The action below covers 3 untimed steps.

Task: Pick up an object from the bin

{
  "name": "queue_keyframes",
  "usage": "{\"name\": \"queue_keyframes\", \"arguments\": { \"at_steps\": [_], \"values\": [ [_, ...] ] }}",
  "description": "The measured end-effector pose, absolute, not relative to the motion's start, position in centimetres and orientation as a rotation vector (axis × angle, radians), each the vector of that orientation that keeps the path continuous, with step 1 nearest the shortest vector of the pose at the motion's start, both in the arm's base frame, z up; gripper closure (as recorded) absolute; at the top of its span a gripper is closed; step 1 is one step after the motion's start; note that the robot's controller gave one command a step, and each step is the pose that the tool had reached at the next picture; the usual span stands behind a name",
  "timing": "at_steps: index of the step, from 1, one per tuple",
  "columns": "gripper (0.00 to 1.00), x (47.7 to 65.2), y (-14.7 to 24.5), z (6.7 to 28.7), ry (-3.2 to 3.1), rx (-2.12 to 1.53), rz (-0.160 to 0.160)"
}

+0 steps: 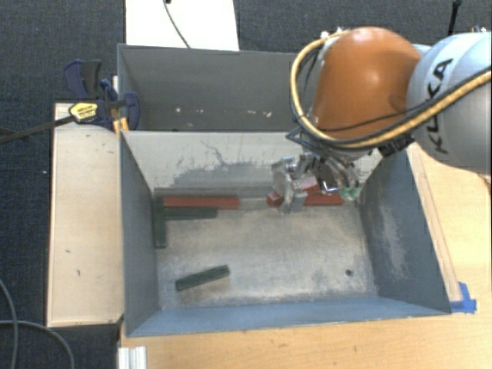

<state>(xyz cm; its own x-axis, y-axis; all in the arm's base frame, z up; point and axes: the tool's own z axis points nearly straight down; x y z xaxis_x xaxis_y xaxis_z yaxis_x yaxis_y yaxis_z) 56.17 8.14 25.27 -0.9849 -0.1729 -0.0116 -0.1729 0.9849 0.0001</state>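
From my station I looked down into the grey metal bin, with the silver arm reaching in from the right. Its rounded orange wrist cover, looped by a yellow and black cable, sat above the bin's back right part. Below the cover, the metal two-finger gripper was low in the bin, close to where the floor meets the back wall.

A flat red block lay right at the gripper, along the foot of the back wall. One end of it showed to the left of the gripper and the rest ran off to the right under the wrist. I could not tell whether the pincer was open or closed, nor whether it had the red block in its grasp, because the wrist hardware covered that spot.

The other pieces were well apart from the gripper. A long red bar lay against the back wall on the left side, and a dark green bar lay just in front of it, touching or nearly so. A short dark green strip ran down along the left wall from that corner. A small dark green block lay alone on the bare floor near the front left, slightly tilted against the bin's front edge.
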Motion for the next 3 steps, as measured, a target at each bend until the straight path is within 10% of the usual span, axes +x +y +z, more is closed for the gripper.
{"name": "queue_keyframes", "arguments": {
  "at_steps": [1, 2, 3],
  "values": [
    [0.00, 56.0, 8.1, 24.8, 3.127, -0.269, 0.001],
    [0.00, 56.8, 7.7, 6.7, 3.132, -0.297, 0.001],
    [1.00, 57.0, 7.7, 7.1, 3.126, -0.289, 0.002]
  ]
}}
